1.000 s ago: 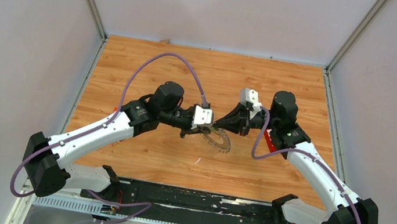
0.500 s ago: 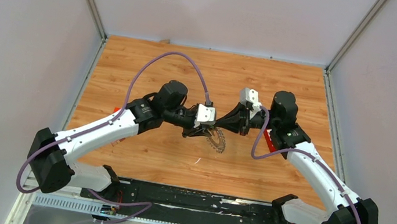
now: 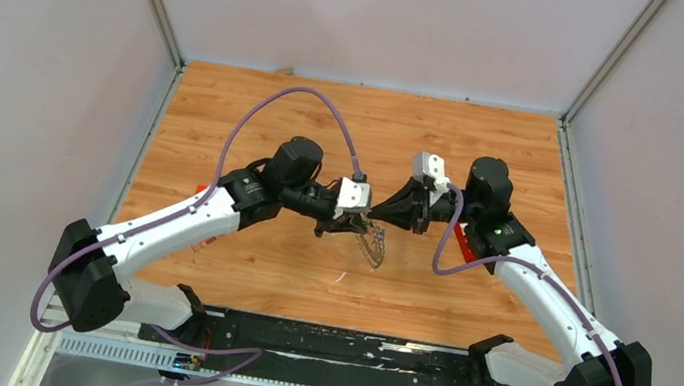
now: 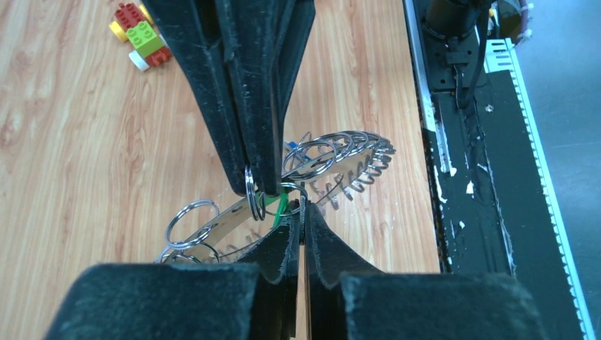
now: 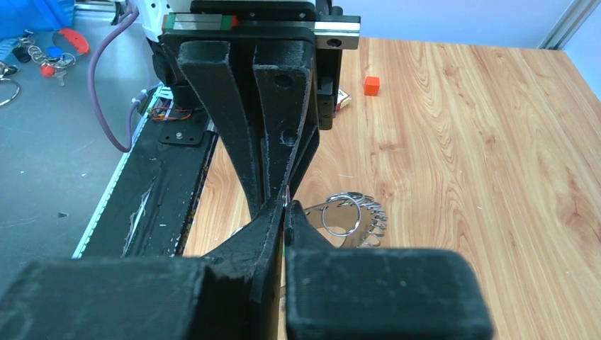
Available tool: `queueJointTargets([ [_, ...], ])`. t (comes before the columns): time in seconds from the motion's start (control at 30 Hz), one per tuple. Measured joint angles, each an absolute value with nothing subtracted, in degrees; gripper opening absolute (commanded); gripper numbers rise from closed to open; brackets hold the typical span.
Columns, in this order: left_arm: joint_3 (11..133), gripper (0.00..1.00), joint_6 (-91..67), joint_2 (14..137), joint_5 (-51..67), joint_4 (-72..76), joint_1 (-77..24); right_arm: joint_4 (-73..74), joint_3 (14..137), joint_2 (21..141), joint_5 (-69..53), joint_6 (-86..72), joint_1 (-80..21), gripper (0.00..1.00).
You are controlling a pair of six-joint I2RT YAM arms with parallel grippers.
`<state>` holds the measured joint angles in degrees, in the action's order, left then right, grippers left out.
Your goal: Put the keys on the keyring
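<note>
— Seen from above?
— Left pincer and right pincer tip to tip over the middle of the tabletop. Keyring just below them, tilted on edge.
— From the left wrist?
— Left pincer pressed together, green key right at its tips; cannot tell whether gripped. Right pincer pinching a loop of the keyring. Toy bricks well apart.
— From the right wrist?
— Both pressed together, tips meeting. Keyring just beyond, over the wood.
</note>
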<state>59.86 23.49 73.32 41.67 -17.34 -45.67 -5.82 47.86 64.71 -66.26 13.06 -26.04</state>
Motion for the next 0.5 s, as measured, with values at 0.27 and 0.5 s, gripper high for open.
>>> queueJointTargets([
  [0.27,60.0,0.00,23.2,73.3,41.3,-17.8,-44.9,-4.4,47.9,64.6,-65.4,14.3,-25.9,0.00],
  [0.5,62.1,0.00,24.1,73.2,38.0,-21.3,-44.8,-3.6,47.9,64.6,-64.7,15.2,-25.7,0.00],
])
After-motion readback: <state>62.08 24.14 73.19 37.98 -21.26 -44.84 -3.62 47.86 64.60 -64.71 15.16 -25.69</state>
